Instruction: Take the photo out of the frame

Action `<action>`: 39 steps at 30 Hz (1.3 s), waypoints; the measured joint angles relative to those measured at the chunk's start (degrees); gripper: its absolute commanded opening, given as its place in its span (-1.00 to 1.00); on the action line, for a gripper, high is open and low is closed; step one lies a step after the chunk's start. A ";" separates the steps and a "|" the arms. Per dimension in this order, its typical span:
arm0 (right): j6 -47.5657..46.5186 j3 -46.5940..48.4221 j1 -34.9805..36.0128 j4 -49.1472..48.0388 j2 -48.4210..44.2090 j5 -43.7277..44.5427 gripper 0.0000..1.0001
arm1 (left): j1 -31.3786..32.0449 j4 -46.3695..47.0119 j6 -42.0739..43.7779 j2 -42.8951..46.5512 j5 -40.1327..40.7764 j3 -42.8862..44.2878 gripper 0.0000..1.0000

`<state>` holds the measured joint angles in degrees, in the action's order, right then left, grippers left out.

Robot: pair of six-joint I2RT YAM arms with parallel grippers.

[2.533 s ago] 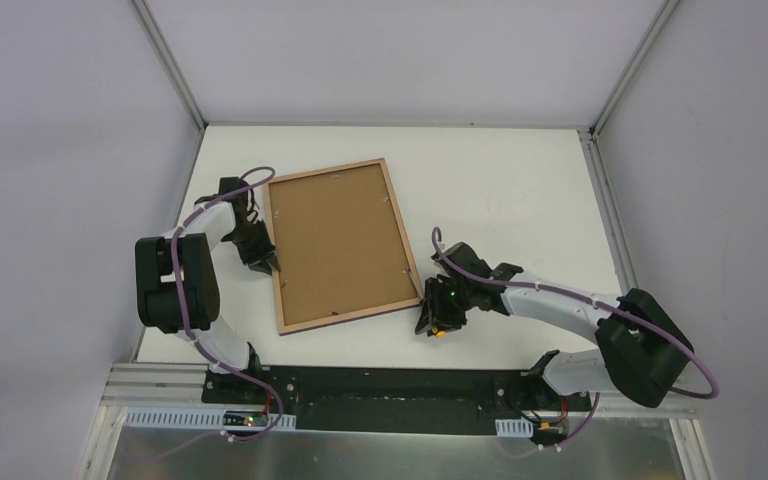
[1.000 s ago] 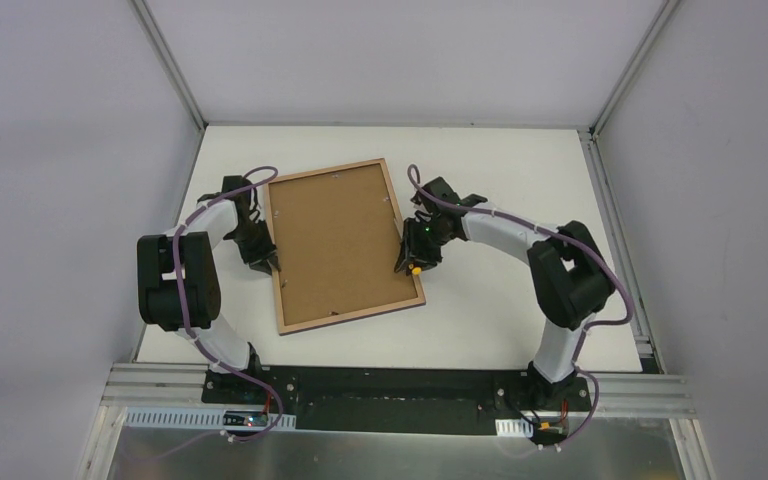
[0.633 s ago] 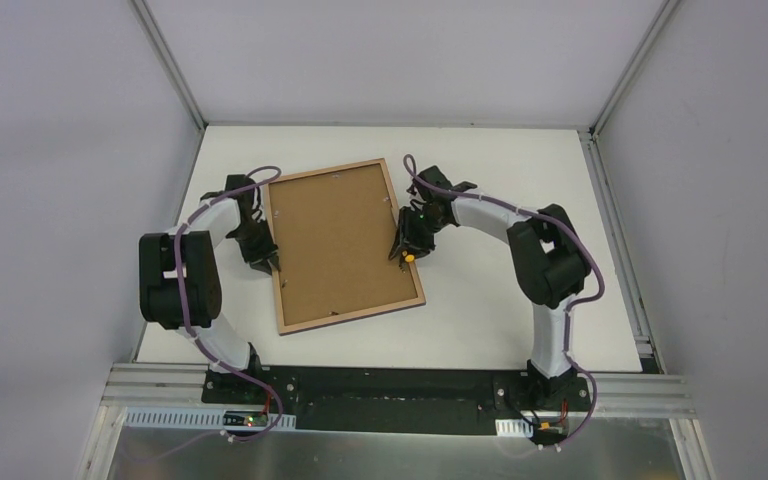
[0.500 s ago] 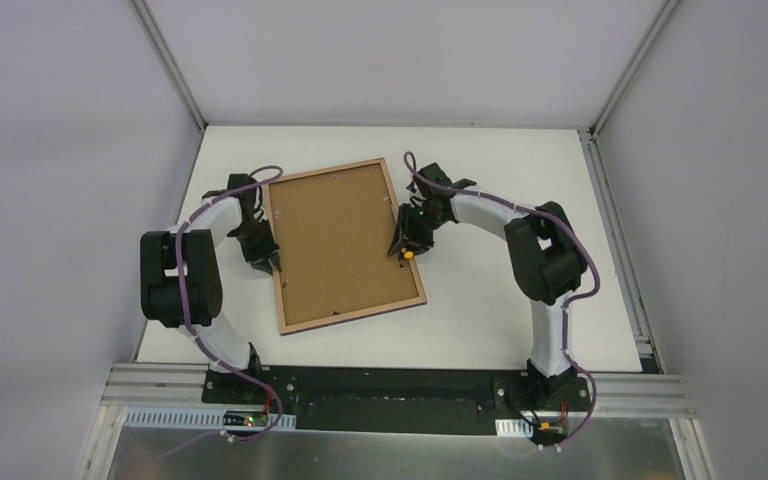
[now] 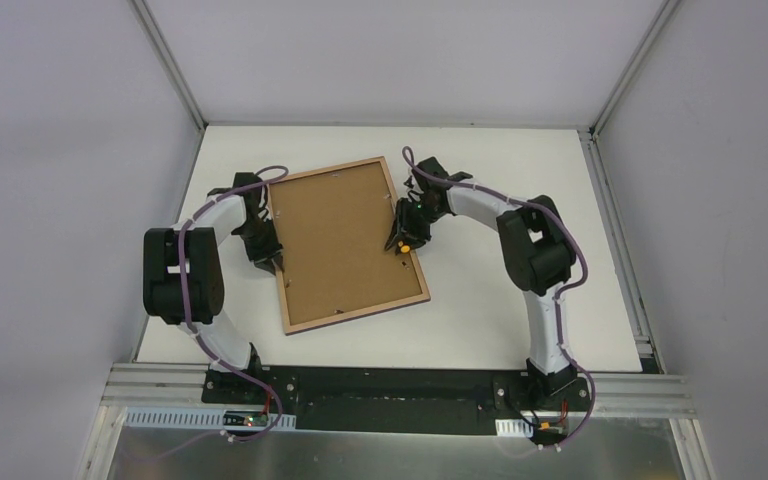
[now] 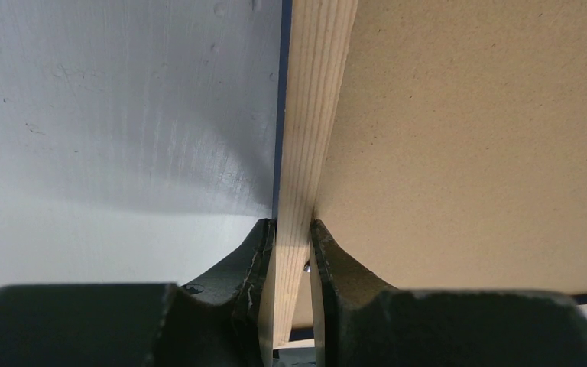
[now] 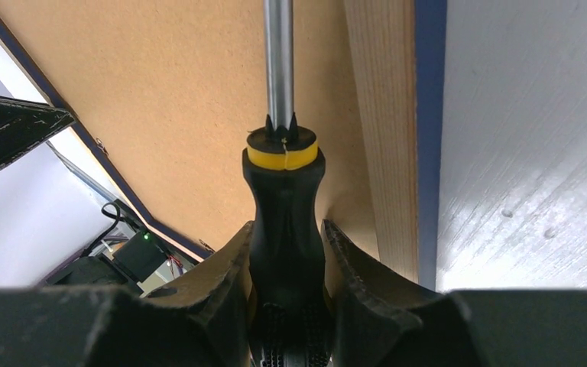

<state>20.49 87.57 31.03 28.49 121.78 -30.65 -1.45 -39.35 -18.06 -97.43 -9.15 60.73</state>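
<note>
- Two arms reach in from opposite sides to the frame [image 5: 358, 314], which lies face down near the middle of the table [image 5: 520, 180].
- The frame is turned slightly askew, with its long sides running away from the arm bases.
- Its brown backing board [image 5: 345, 245] faces up inside a pale wood rim, and a thin navy edge shows along the outside.
- The photo is hidden, since only the back of the frame shows.
- The left gripper [image 5: 272, 258] is at the frame's left long rail, towards the near end.
- In the left wrist view this gripper [image 6: 290, 237] pinches the wood rail, one finger [image 6: 256, 252] on the navy outer side and the other on the board side.
- A shadow lies on the table beside that rail; whether the edge is raised off the surface I cannot tell.
- The right gripper [image 5: 405, 235] sits over the frame's right long rail, about halfway along it.
- In the right wrist view its jaws are clamped on the black handle of a screwdriver [image 7: 284, 191] with a yellow collar.
- The steel shaft [image 7: 279, 61] points out over the board, just inside the right rail and roughly parallel to it.
- Its tip runs past the top of that view, so contact with the board cannot be judged.
</note>
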 measured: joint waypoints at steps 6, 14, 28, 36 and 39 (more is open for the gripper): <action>-1.40 4.72 -0.22 2.58 2.78 0.22 -1.00 | 0.02 -0.33 -0.15 -0.33 0.24 0.31 -1.00; -3.69 11.37 -0.44 4.33 6.80 -0.07 -1.00 | 0.02 -0.90 -0.15 -0.87 0.22 0.87 -1.00; -5.14 9.31 -0.39 6.16 4.22 -0.07 -1.00 | 0.02 -1.60 -0.17 -1.46 0.24 1.51 -0.97; -5.14 -8.31 -6.91 5.97 -17.94 3.19 -1.00 | 0.02 -2.01 -0.74 -1.57 0.50 1.81 -0.18; -4.90 -14.78 -10.82 5.57 -25.68 6.01 -1.00 | 0.02 -2.08 -1.44 -1.57 0.83 1.81 0.04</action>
<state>15.59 72.79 20.21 34.06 96.09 -24.64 -1.43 -41.43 -19.51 -99.00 -8.32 62.54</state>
